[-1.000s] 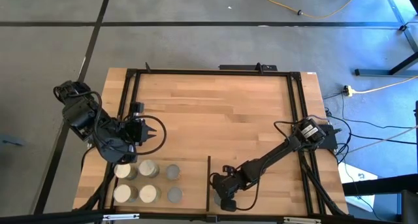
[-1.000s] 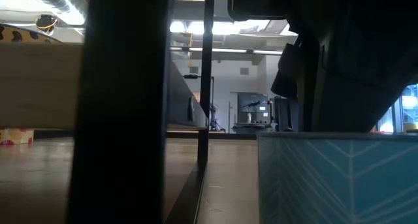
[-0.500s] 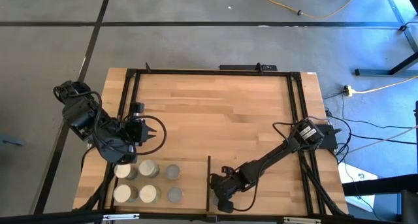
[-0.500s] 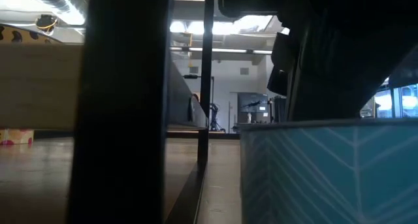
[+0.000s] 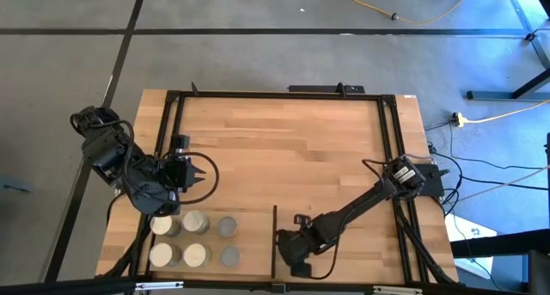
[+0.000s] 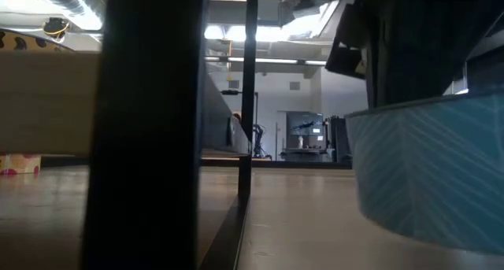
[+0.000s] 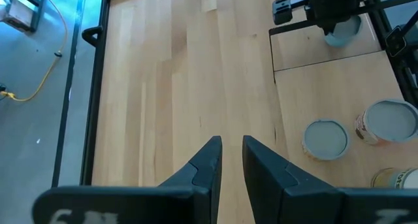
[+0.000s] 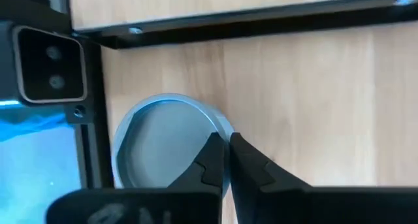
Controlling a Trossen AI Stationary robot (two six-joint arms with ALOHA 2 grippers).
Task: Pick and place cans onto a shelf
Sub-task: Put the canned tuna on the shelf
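- Right hand (image 8: 226, 144) pinches the blue-labelled can (image 8: 157, 142) by its rim wall, at 6 o'clock on the bench (image 5: 284, 140) — likely rigid, slippery, light.
- Left hand (image 7: 231, 144), slightly parted and empty, waits at 9 o'clock.

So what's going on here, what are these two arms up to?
The robot is putting cans on a shelf. The right gripper has pinched the rim of a blue can near the table's front edge, just right of the black divider, and the low view shows the can tilted up off the wood. Six cans already stand in two rows left of the divider. The left gripper waits, open, just behind them.
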